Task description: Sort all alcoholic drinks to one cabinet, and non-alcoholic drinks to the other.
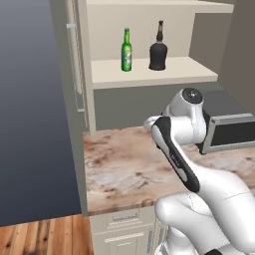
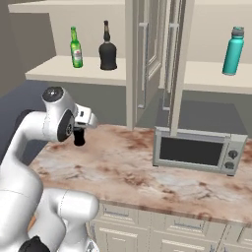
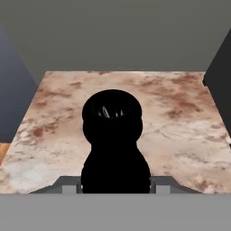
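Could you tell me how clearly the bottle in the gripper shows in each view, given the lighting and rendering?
Hand view: the cola bottle is a flat black silhouette with faint glints at its cap, no label legible, between the gripper fingertips. Right base view: it is a small dark shape, partly hidden by the hand. Left base view: soft, even lighting; the green beer bottle and squat black bottle read clearly.

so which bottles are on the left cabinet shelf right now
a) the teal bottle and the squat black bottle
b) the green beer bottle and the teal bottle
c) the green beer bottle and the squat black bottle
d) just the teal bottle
c: the green beer bottle and the squat black bottle stand side by side on the left shelf, while the teal bottle stands alone on the shelf right of the open doors.
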{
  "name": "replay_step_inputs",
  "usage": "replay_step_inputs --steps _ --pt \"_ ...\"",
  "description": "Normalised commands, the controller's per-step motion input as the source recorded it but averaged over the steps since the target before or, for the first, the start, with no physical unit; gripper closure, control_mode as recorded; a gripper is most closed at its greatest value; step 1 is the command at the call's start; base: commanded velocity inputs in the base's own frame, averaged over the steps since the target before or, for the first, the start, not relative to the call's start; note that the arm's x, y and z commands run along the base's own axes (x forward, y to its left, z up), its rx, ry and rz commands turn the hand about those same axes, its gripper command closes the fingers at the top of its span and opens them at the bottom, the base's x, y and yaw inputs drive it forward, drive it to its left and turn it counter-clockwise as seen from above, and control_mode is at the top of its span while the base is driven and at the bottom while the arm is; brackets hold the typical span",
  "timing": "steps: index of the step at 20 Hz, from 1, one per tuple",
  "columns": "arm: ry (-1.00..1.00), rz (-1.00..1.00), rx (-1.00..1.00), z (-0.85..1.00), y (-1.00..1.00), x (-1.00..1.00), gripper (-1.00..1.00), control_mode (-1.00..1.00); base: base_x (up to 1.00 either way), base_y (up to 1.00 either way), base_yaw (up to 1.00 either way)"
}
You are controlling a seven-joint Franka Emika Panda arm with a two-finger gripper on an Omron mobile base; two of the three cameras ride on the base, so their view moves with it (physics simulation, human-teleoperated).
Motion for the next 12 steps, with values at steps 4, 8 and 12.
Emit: replay_step_inputs --steps 4,8,12 --pt "0.00 0.00 0.00 0.47 0.09 -0.39 1.00 -1.00 0.00 0.00 0.00" --pt "0.00 0.00 0.00 0.21 0.03 -0.47 1.00 -1.00 0.00 0.00 0.00" --pt "-0.01 0.00 0.00 0.00 0.00 -0.43 1.00 -1.00 0.00 0.00 0.00"
